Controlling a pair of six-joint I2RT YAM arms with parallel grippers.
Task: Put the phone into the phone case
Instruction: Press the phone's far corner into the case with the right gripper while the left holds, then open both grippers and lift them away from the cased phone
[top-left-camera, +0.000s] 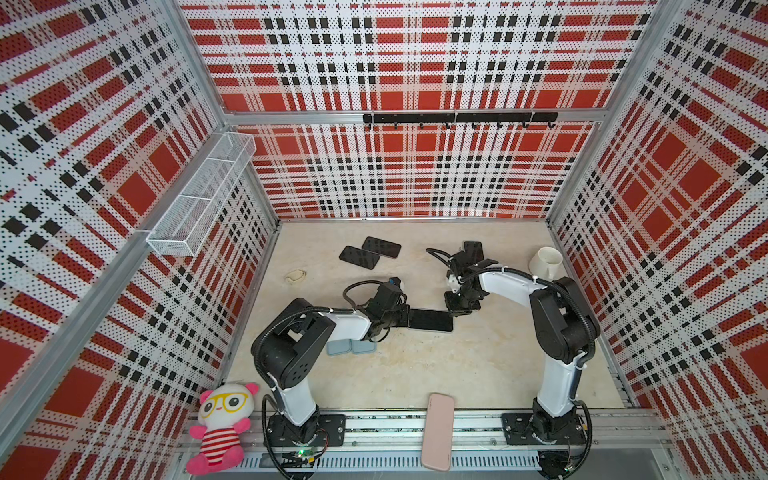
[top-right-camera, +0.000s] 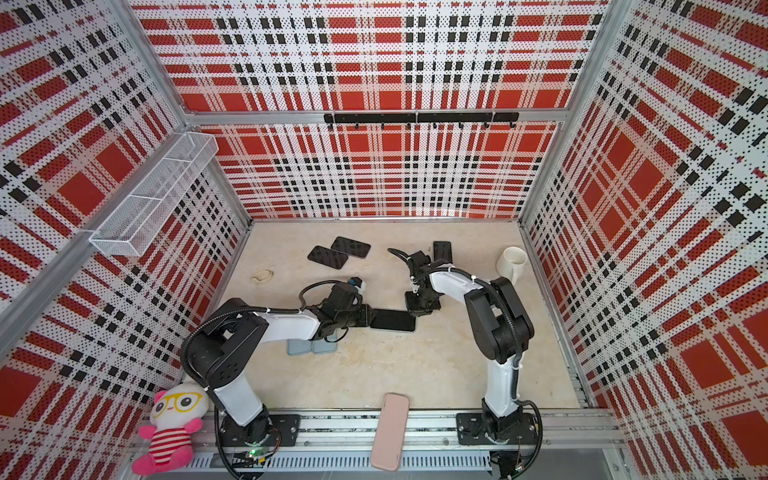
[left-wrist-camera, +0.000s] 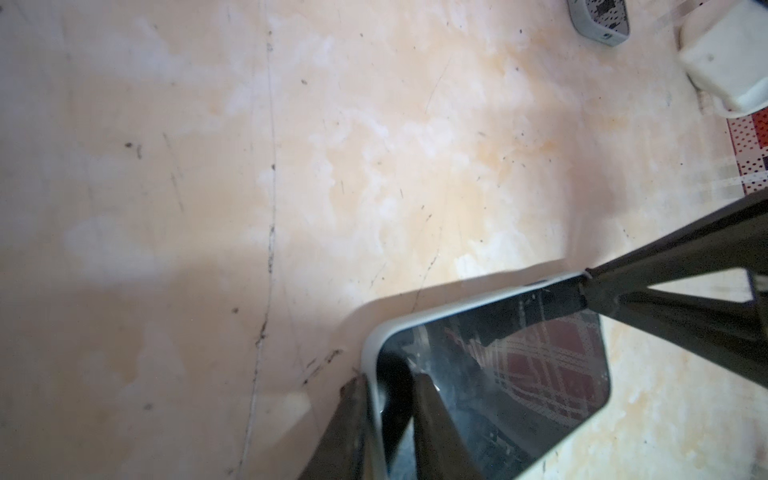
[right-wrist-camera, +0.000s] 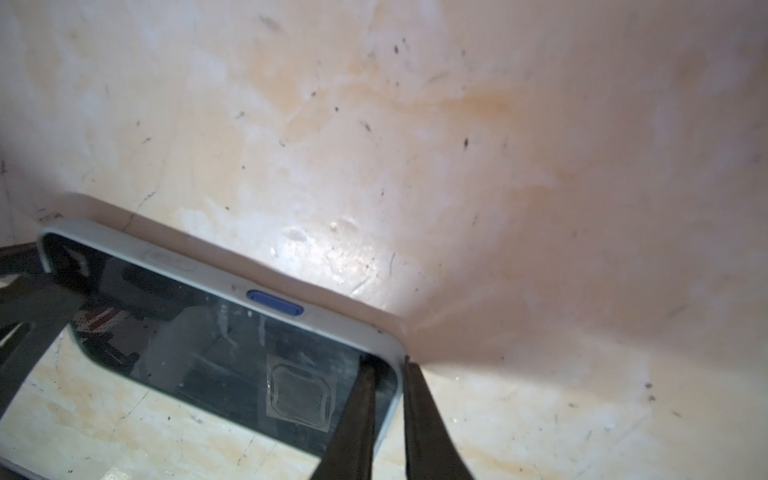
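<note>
Near the middle of the tabletop (top-left-camera: 457, 374), between both arms: phone (top-left-camera: 430, 321), dark glass up, apparently seated in the pale case (right-wrist-camera: 208, 274). Left hand (left-wrist-camera: 386, 382) clamped over the case rim at one end corner, one finger on glass, one outside. Right hand (right-wrist-camera: 390, 365) pinched likewise at the opposite end. Probably light and stiff, with slick, scratch-prone glass inside a softer, bendy rim. Best held by edges or corners, never flat on the screen. Worth pressing each corner home. Unclear whether resting or lifted.
</note>
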